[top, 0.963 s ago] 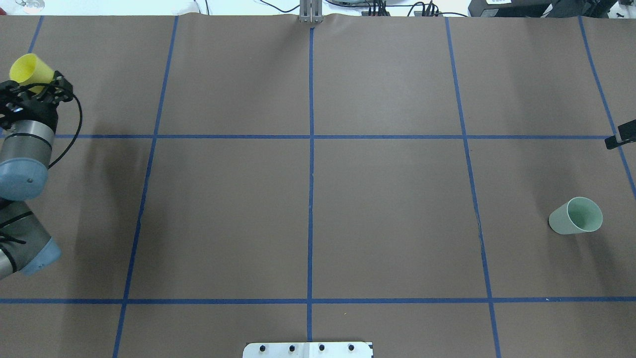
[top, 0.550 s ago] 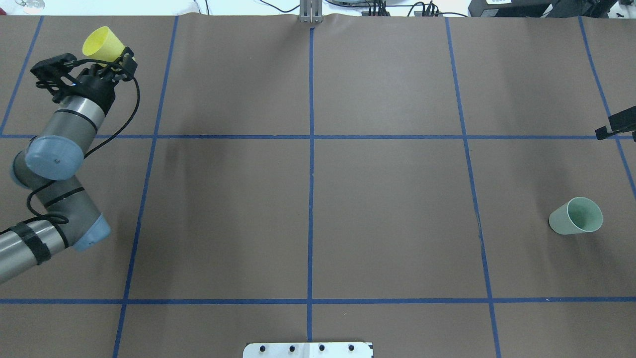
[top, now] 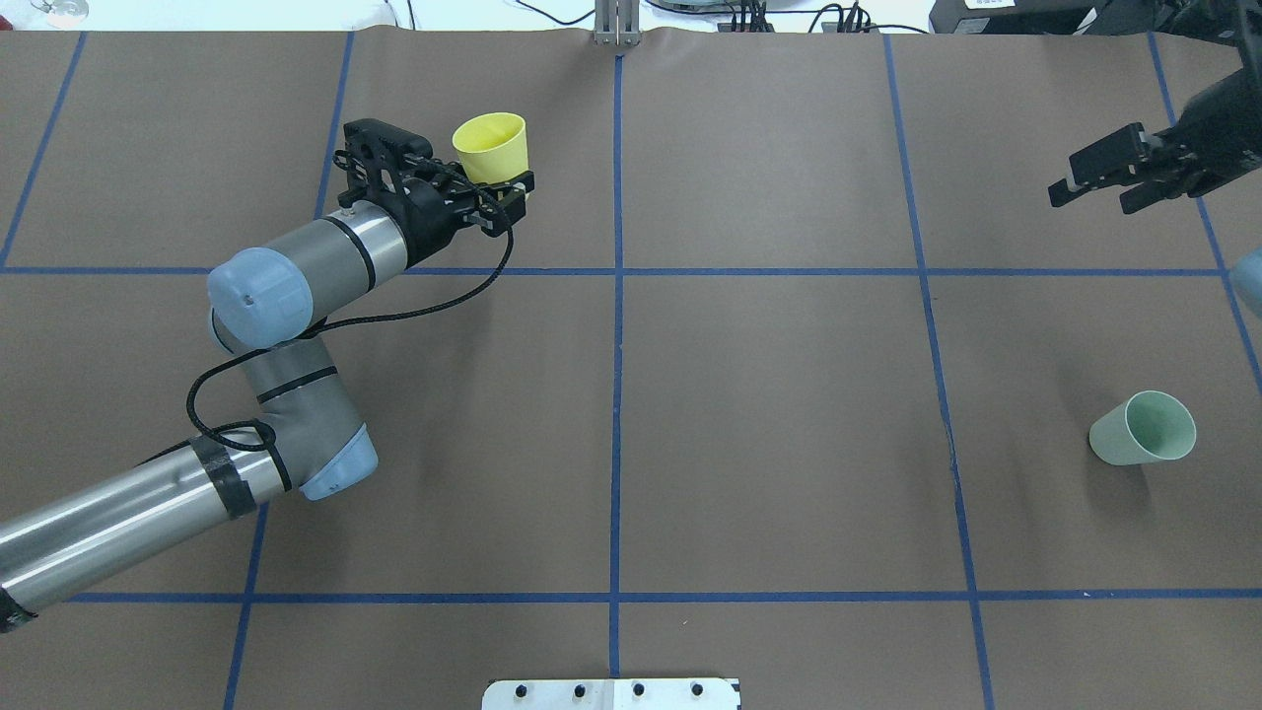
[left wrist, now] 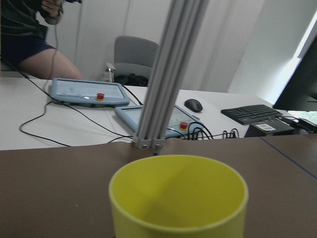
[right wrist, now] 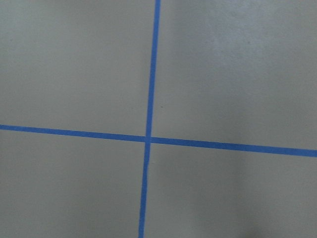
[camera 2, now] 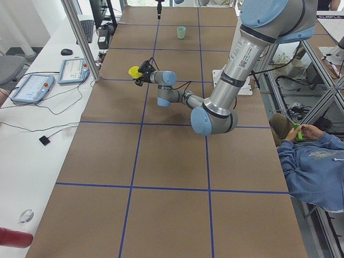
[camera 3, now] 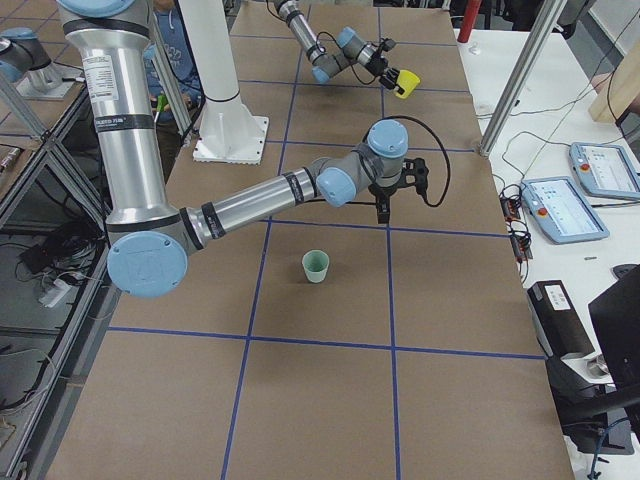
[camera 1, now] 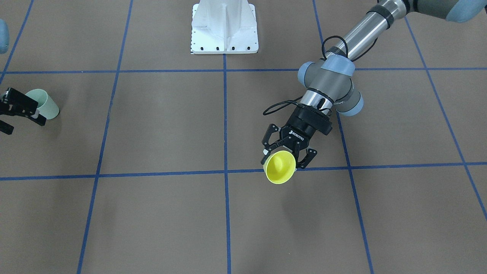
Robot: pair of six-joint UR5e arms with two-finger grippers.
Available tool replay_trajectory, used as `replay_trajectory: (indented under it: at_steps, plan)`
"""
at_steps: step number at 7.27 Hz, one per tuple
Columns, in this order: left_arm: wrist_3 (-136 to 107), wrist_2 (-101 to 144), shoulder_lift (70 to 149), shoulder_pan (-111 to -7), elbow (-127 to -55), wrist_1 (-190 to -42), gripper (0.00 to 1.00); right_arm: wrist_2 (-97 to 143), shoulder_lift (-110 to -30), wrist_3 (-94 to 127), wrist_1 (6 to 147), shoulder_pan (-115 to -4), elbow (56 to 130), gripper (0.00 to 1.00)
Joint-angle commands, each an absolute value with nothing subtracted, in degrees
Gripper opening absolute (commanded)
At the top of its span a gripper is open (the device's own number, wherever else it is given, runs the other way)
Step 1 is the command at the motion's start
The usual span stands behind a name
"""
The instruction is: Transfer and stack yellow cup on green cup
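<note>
- The left gripper [top: 498, 197] was closed around the lower body of the yellow cup [top: 490, 148], holding it clear of the table [top: 769, 394].
- The cup's open mouth tipped away from the robot, towards the table's far edge, just left of the centre tape line [top: 617, 325].
- The right gripper [top: 1088, 202] hung with its fingers spread and nothing between them, raised over the far right of the table.
- The green cup [top: 1144, 429] stood upright on the right side, well apart from both grippers.
</note>
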State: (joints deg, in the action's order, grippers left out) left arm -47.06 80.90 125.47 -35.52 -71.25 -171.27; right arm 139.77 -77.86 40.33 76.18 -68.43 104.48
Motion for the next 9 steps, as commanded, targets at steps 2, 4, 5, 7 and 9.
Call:
replay_trajectory:
  at_steps: [2, 4, 5, 7, 9]
  plan:
    - [-45.6, 83.5, 130.2, -33.3, -70.8, -171.2, 0.64, 134.4, -68.8, 57.6, 76.1, -60.3, 104.6, 1.0]
    - [-45.6, 83.5, 130.3, -33.1, -70.3, -171.3, 0.48, 131.7, -65.4, 63.9, 76.1, -56.8, 104.6, 1.0]
    - [-45.6, 83.4, 130.3, -33.1, -70.0, -171.5, 0.48, 131.2, -64.2, 64.9, 76.1, -55.6, 104.3, 1.0]
    - [-31.5, 83.2, 131.1, -32.7, -69.7, -170.9, 0.59, 126.9, -60.7, 68.4, 76.0, -51.4, 103.5, 1.0]
    - [-22.8, 81.9, 130.9, -31.4, -69.9, -170.9, 0.65, 124.9, -55.0, 74.6, 75.6, -49.5, 99.8, 1.0]
